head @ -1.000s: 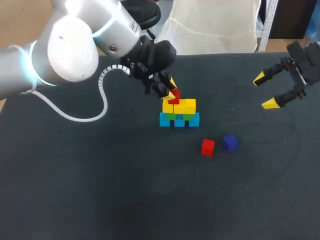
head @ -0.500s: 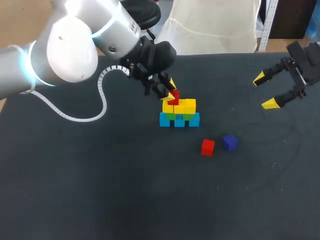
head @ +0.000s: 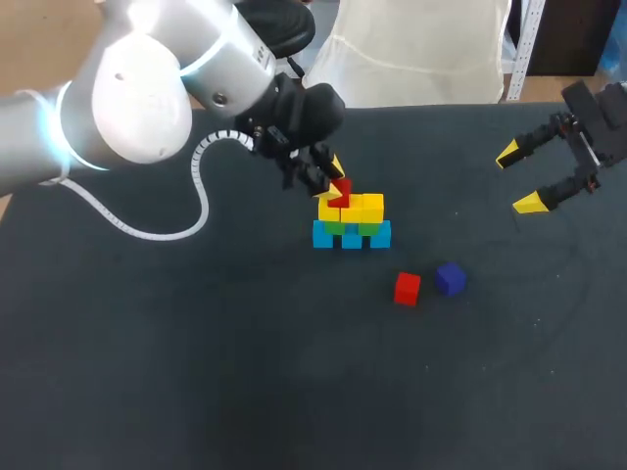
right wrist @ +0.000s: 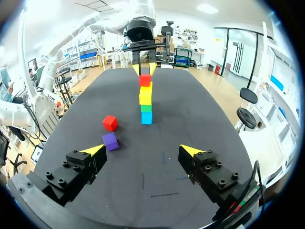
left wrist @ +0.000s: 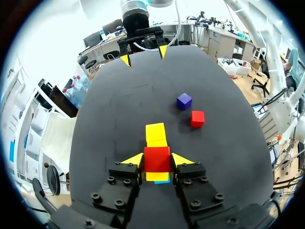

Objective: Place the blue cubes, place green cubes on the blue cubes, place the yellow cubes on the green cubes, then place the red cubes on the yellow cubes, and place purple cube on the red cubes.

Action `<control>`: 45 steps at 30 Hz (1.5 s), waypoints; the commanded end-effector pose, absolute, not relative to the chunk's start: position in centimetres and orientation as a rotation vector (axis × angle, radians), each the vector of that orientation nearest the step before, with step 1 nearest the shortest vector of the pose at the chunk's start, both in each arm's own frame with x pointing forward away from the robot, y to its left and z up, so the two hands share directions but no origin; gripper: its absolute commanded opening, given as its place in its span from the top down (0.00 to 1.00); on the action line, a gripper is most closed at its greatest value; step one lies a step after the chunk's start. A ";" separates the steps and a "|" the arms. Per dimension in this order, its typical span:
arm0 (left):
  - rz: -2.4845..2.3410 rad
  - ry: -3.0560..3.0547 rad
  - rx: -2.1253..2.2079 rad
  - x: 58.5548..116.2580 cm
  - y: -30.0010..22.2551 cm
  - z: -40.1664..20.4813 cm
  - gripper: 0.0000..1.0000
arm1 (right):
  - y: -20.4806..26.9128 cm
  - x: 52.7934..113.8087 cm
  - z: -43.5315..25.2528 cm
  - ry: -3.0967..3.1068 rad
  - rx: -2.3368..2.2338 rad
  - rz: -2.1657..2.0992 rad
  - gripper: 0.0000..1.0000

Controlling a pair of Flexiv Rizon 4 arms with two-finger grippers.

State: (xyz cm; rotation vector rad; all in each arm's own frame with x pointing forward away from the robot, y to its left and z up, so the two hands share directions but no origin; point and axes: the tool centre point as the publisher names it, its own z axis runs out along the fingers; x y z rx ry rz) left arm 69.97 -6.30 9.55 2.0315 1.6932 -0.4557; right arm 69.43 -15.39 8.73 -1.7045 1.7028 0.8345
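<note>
A stack stands mid-table: a row of blue cubes [head: 351, 235] at the bottom, green cubes [head: 344, 227] on them, and yellow cubes [head: 358, 208] on top. My left gripper [head: 336, 186] is shut on a red cube [head: 340, 192] at the left end of the yellow layer. In the left wrist view this red cube [left wrist: 157, 164] sits between the yellow tips of the left gripper [left wrist: 157, 158], over the yellow cubes [left wrist: 156, 132]. A second red cube [head: 407, 288] and a purple cube [head: 450, 279] lie loose in front of the stack. My right gripper [head: 520, 178] hangs open at the far right, holding nothing.
The right wrist view shows the right gripper [right wrist: 143, 155] open above bare black table [right wrist: 157, 167]. The loose red cube [right wrist: 110, 122] and purple cube [right wrist: 110, 141] lie between it and the stack [right wrist: 146, 108]. A white cable [head: 201, 191] trails from the left arm.
</note>
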 end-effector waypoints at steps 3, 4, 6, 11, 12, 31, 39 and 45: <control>-0.457 1.694 2.036 70.1 -6.3 9.4 0.85 | -15.4 69.5 8.7 1.701 -1.705 0.836 0.00; -0.458 1.694 2.036 70.1 -6.3 9.4 0.84 | -15.4 69.5 8.7 1.701 -1.705 0.836 0.00; -0.459 1.692 2.037 70.1 -6.4 9.4 0.84 | -15.4 69.5 8.7 1.701 -1.705 0.836 0.00; -0.456 1.690 2.040 70.3 -6.5 9.4 0.84 | -15.4 69.5 8.7 1.701 -1.705 0.836 0.00; -0.456 1.690 2.040 70.3 -6.5 9.4 0.84 | -15.4 69.5 8.7 1.701 -1.705 0.836 0.00; -0.466 1.699 2.056 70.5 -6.4 9.1 0.00 | -15.4 69.5 8.7 1.701 -1.705 0.836 0.00; -0.475 1.681 2.014 70.1 -5.4 10.3 0.00 | -15.4 69.5 8.7 1.701 -1.705 0.836 0.00; -0.497 1.697 1.935 69.1 -2.4 10.6 0.00 | -15.4 69.5 8.7 1.701 -1.705 0.836 0.00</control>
